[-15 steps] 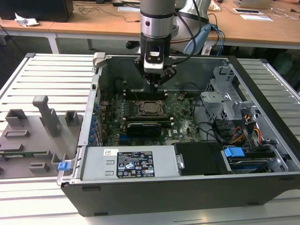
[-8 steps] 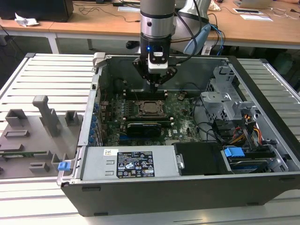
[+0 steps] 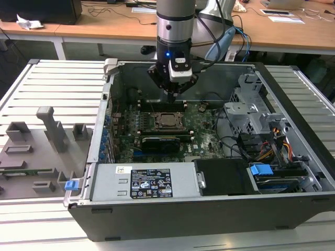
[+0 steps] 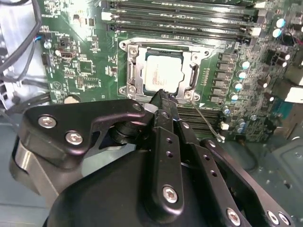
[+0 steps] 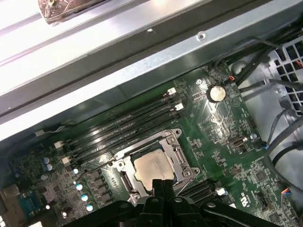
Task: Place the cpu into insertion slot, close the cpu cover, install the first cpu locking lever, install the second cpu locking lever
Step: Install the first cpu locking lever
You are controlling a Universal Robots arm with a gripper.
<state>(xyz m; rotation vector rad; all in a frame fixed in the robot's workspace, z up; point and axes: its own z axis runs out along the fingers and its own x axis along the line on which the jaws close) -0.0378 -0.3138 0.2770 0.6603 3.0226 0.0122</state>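
The cpu [image 4: 162, 71] lies under the cpu cover [image 4: 195, 75], mid green board [image 4: 85, 66]; gripper [image 4: 161, 94] pinched shut, empty, at the cover's edge; locking lever [image 4: 207, 123] looks thin, springy; best pushed near its tip.

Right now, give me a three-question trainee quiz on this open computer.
1. True or false: the chip sits in the socket.
2. The gripper is nearest to: A the socket, B the blue-tabbed drive, C the grey blocks outside the case.
3. Fill in: the metal frame lies ____ over the chip.
Key: 1 true; 2 A; 3 flat.
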